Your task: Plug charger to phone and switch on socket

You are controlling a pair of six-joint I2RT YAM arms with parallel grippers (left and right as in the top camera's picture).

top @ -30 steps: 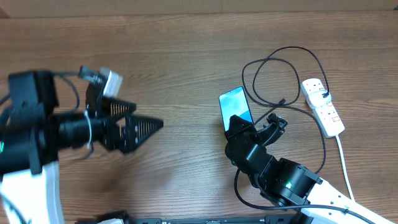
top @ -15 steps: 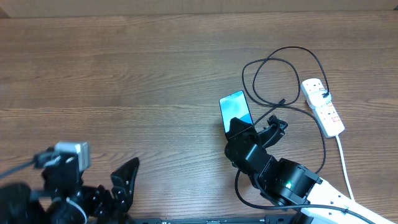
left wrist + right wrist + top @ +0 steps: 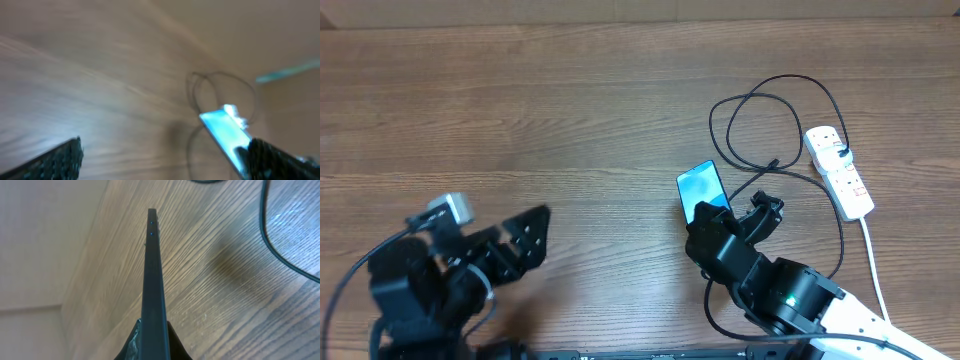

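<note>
- The left gripper (image 3: 528, 240) has swung back to the near-left corner and hangs wide open and empty above the brown wooden table (image 3: 570, 120).
- The slim blue-screened phone (image 3: 701, 186) has shifted slightly nearer, its lower end pinched in the right gripper (image 3: 152, 342).
- The thin black charger cable (image 3: 794, 78) lies looped and untouched, its tip near the phone, so plugging in remains.
- The long white power strip (image 3: 840, 172) lies far right, apparently not yet switched.

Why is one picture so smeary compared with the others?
Left wrist view: blurred all over, the phone a bright smear. Overhead view: sharp except for the blurred left arm, evenly lit. Right wrist view: wood grain crisp, pale glare on the table at upper right.
</note>
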